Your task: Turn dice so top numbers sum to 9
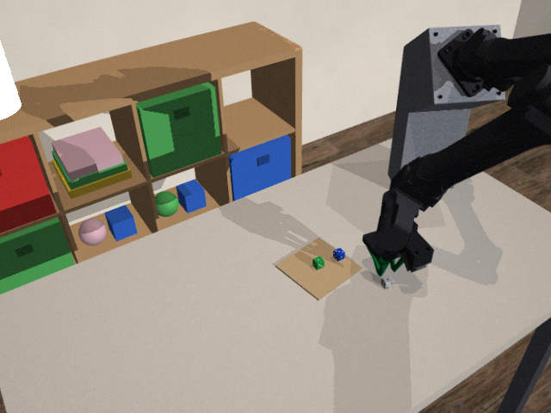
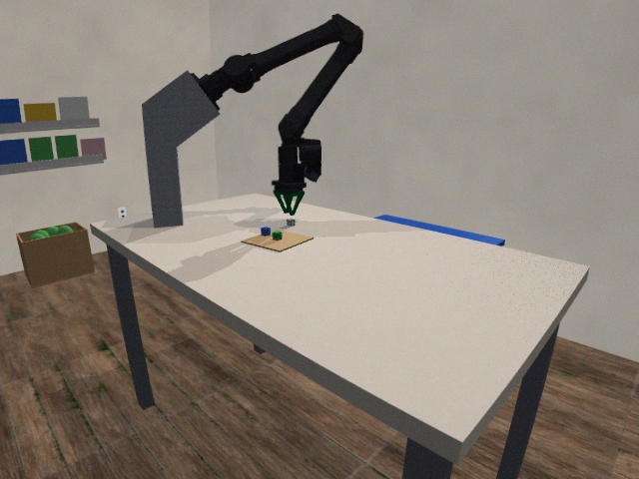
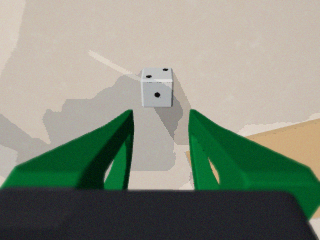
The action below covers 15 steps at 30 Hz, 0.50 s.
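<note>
A white die [image 1: 386, 282] [image 2: 291, 222] [image 3: 157, 92] lies on the table, off the mat. In the wrist view its larger visible face shows one pip and the narrower face two. A green die [image 1: 318, 262] [image 2: 277, 236] and a blue die [image 1: 338, 254] [image 2: 265, 231] sit apart on the tan mat [image 1: 318, 288] [image 2: 281, 246] [image 3: 285, 145]. The mat lies flat. Their top numbers are too small to read surely. My gripper [image 1: 387, 272] [image 2: 291, 213] [image 3: 161, 118] is partly open and empty, its fingertips a little above the white die.
The grey arm stand [image 1: 411, 128] [image 2: 168, 180] rises from the table beyond the dice. A wooden cube shelf [image 1: 263, 40] stands past the table's far edge in the top view. The mat's right corner is close to the white die.
</note>
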Tool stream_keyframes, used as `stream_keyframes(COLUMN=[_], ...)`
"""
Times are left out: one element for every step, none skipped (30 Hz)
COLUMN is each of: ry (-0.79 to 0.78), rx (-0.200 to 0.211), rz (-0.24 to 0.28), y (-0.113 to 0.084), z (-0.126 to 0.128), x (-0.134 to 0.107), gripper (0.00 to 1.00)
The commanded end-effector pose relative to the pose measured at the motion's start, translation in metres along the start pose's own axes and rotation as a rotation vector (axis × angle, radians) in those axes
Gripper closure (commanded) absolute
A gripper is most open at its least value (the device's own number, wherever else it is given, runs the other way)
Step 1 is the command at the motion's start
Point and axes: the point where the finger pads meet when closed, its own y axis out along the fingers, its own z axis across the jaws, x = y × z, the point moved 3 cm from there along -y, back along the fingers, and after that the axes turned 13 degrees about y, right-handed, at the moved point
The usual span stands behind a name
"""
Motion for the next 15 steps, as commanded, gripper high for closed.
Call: stream_keyframes(ry=[0.003, 0.015, 0.012, 0.008, 0.003, 0.003, 0.003, 0.007, 0.009, 0.008, 0.006, 0.004, 0.001, 0.001, 0.001], rx=[0.008, 0.019, 0.015, 0.012, 0.008, 0.009, 0.009, 0.013, 0.015, 0.015, 0.013, 0.011, 0.01, 0.01, 0.01], rz=[-0.003, 0.017, 0.012, 0.005, -0.003, -0.003, -0.002, 0.005, 0.01, 0.009, 0.005, 0.001, -0.002, -0.002, -0.002], y=[0.004, 0.0, 0.003, 0.006, 0.008, 0.009, 0.009, 0.008, 0.008, 0.009, 0.01, 0.011, 0.01, 0.009, 0.009], z=[0.005, 0.013, 0.011, 0.008, 0.006, 0.006, 0.006, 0.008, 0.01, 0.009, 0.008, 0.007, 0.007, 0.007, 0.007], x=[0.0, -0.011, -0.008, -0.004, 0.0, 0.0, -0.001, -0.004, -0.006, -0.005, -0.003, -0.002, 0.0, 0.0, 0.0], gripper=[0.66, 0.66, 0.66, 0.66, 0.66, 0.66, 0.66, 0.66, 0.66, 0.66, 0.66, 0.66, 0.66, 0.66, 0.66])
